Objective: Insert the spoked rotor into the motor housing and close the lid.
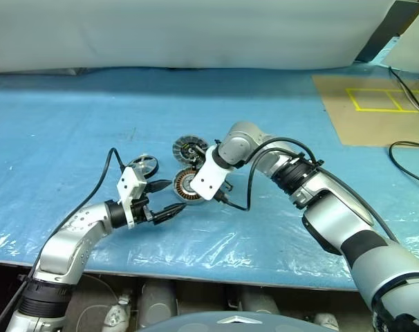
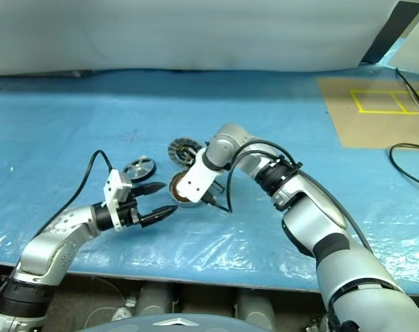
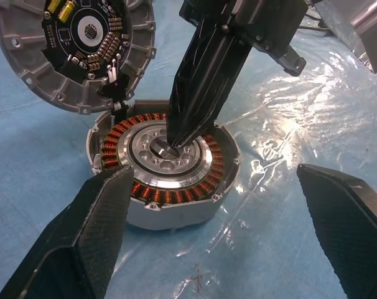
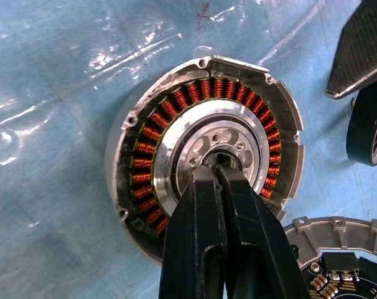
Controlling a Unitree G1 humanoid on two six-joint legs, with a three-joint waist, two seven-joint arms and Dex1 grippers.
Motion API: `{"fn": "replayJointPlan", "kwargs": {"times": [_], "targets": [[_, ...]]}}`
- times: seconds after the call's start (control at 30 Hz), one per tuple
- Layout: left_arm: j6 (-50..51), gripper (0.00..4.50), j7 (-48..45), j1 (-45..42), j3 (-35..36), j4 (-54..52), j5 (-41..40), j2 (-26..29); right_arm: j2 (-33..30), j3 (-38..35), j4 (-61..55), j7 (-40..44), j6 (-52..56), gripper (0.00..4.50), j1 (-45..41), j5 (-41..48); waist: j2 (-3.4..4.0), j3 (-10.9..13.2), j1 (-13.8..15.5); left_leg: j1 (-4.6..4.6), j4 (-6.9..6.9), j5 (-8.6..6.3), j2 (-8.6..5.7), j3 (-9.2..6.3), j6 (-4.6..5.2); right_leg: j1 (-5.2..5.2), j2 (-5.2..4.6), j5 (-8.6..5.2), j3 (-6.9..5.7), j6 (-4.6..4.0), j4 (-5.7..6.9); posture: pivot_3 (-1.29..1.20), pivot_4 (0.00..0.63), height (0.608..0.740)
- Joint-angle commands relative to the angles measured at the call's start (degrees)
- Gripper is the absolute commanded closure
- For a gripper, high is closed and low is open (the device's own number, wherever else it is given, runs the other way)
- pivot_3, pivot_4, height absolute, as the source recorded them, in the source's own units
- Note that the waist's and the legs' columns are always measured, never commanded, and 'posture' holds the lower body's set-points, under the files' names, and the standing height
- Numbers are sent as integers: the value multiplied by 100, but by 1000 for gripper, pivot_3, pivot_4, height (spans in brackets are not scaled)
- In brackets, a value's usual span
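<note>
Right claw (image 2: pixel 201 198) at motor housing (image 2: pixel 180 189)

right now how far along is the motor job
Nothing is finished yet. The rotor lies on the table beside the open, empty left fingers. In hand: the shut right fingers point down with their tips at the centre of the housing, holding nothing. Left: put the rotor in and close the lid, which lies off beside the housing.

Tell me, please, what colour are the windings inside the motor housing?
Copper-orange, clearest in the right wrist view: windings ring the motor housing.
</note>
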Motion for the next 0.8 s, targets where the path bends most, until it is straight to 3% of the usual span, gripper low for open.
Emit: {"fn": "replayJointPlan", "kwargs": {"times": [0.03,0.17,0.3,0.47,0.6,0.7,0.8], "targets": [[-33,77,10,-76,22,-144,-51,-32,-80,-30,-180,123,-55,4482,-80,71,0,0,-2,0,1,0,0,0,0,0,0,0,0,0,0,0,150,740],[-54,77,-7,-141,15,-68,-36,-54,1,-78,-83,16,11,4482,-149,52,0,0,-6,0,2,0,3,0,0,-1,2,0,0,0,2,0,150,740],[-76,77,-24,-123,28,-52,-27,-57,213,-541,-169,204,618,4482,-264,722,-1,0,-9,-1,2,0,2,0,1,-1,1,0,0,0,2,0,150,740],[-80,77,22,35,91,-194,-71,-67,424,-1171,-1038,-243,2367,4482,159,951,-1,0,-3,-4,1,1,6,-1,2,-6,7,0,-2,-1,3,0,150,740],[-55,77,76,149,176,-324,-118,-39,607,-1854,-1929,-677,5175,4482,833,1201,-3,0,43,-4,-1,3,2,-3,-4,2,5,0,-3,-1,0,0,150,740],[39,77,77,211,271,-440,-251,23,626,-2648,-2415,-806,6192,4482,1501,2048,-3,0,92,-3,-1,4,1,-4,-9,3,2,0,-4,-1,-2,0,150,740],[132,77,15,269,348,-456,-347,125,538,-2934,-3010,-789,6619,4482,2240,2638,-2,0,131,2,-1,4,1,-3,-9,3,1,0,-2,0,-4,0,150,740]]}}
